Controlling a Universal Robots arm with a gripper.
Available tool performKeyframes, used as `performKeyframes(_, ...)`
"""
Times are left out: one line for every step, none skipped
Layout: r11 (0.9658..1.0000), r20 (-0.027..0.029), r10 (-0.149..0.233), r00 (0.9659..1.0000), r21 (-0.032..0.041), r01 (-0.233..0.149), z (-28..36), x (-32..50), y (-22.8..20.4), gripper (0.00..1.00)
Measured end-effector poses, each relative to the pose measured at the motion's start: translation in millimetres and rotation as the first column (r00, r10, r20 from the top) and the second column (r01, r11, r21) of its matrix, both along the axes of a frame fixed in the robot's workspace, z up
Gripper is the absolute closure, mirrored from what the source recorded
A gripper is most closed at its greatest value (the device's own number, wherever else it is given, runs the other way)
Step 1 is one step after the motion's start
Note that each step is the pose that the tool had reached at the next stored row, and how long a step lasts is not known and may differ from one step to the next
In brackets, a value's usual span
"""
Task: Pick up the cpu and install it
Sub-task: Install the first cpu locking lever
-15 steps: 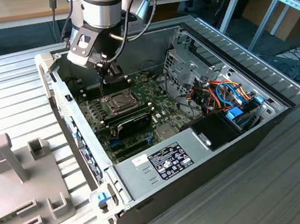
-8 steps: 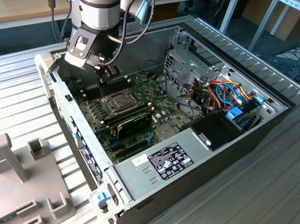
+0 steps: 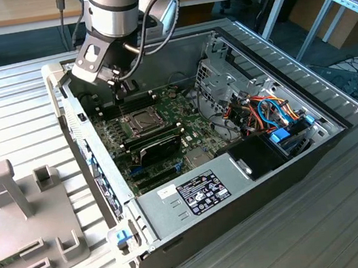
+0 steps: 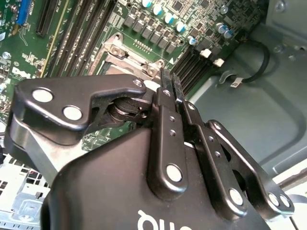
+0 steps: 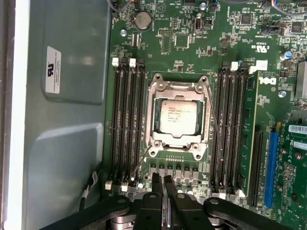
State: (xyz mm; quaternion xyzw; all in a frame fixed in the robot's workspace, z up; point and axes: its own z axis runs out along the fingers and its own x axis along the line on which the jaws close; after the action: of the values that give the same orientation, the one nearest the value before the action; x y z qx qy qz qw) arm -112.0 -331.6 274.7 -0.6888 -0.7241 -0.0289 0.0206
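Note:
The cpu (image 5: 178, 116), a pale silver square chip, lies flat inside the socket's metal frame (image 5: 158, 143) on the green motherboard (image 5: 192, 33). In the exterior view the socket (image 3: 143, 120) sits in the middle of the board inside the open computer case. My gripper (image 5: 161, 184) hovers above the board just off one side of the socket, apart from the chip. Its two black fingers (image 4: 165, 91) are pressed together with nothing between them. From the exterior view, the gripper (image 3: 123, 85) hangs over the far side of the board near the case wall.
Long black memory slots (image 5: 125, 124) flank the socket on both sides. A drive cage (image 3: 221, 79), coloured cables (image 3: 268, 112) and a power supply (image 3: 193, 195) fill the case toward the exterior view's right. A grey fixture (image 3: 24, 214) stands on the ribbed table at the left.

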Motion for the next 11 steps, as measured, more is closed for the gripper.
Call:
performKeyframes(1.0,0.0015,0.0,1.0,0.0,0.0,0.0,-1.9,0.0,0.84)
performKeyframes(1.0,0.0032,0.0,1.0,0.0,0.0,0.0,-4.1,0.0,0.84)
performKeyframes(1.0,0.0035,0.0,1.0,0.0001,0.0,-0.1,-4.7,0.1,0.84)
performKeyframes(1.0,0.0034,0.0,1.0,0.0,0.0,-0.1,-4.8,0.0,0.84)
performKeyframes(1.0,0.0035,0.0,1.0,0.0,0.0,-0.3,-5.2,0.0,0.84)
performKeyframes(1.0,0.0033,0.0,1.0,0.0001,0.0,-0.6,-5.7,-0.1,0.84)
performKeyframes(1.0,0.0032,0.0,1.0,0.0004,0.0,-1.0,-6.2,0.0,0.84)
performKeyframes(1.0,0.0032,0.0,1.0,0.001,0.0,-1.4,-6.5,0.0,0.84)
performKeyframes(1.0,0.0033,0.0,1.0,0.0047,0.0,-2.1,-7.5,0.0,0.84)
performKeyframes(0.9999,0.0034,0.0,1.0,0.0118,0.0,-2.6,-8.5,0.0,0.84)
performKeyframes(0.9999,0.0034,0.0,1.0,0.0169,0.0,-2.8,-8.9,0.0,0.84)
